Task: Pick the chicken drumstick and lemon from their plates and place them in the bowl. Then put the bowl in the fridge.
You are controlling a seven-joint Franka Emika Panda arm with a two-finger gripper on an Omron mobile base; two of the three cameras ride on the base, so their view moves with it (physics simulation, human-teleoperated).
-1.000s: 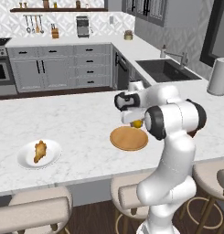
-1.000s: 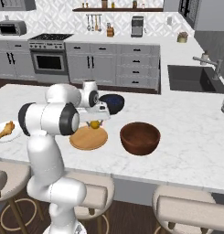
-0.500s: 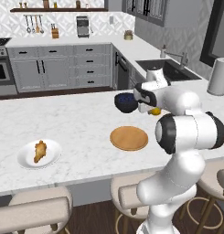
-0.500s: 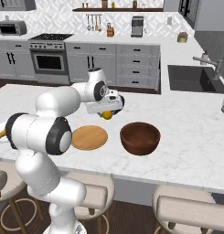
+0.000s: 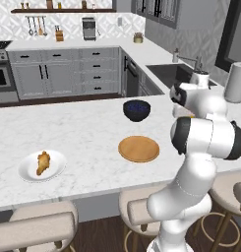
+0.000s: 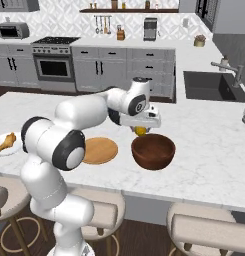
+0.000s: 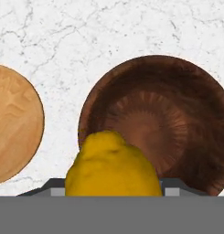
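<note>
One second is making a big difference: the arm that was hanging over the tan wooden plate [image 6: 97, 150] a moment ago is now reaching across toward the reddish-brown bowl [image 6: 153, 151], and the lemon [image 6: 140, 131] is travelling with it. The wooden plate is lying bare on the desk [image 6: 204, 145], so the lift-off is done and the carry is nearly over. In the right base view the claw [image 6: 140, 126] is hovering just behind the bowl's near-left rim, with the fruit hanging a little above the rim and not yet over the middle.

From the hand view the lemon [image 7: 113, 167] is sitting low and central, overlapping the bowl's edge, while the bowl's lighter inside [image 7: 154, 123] is opening up ahead of it. I judge that a short push further over the hollow is still wanted before letting go, or the fruit may clip the rim and roll onto the desk.

The claw is pinching the lemon between its fingers, closed only as far as the fruit allows; the fingertips themselves are hidden behind it.

The chicken drumstick [image 5: 43, 163] is lying untouched on the white plate [image 5: 29, 171], well apart at the far end of the desk. A dark navy bowl [image 5: 136, 109] is standing beyond the wooden plate, playing no part.
</note>
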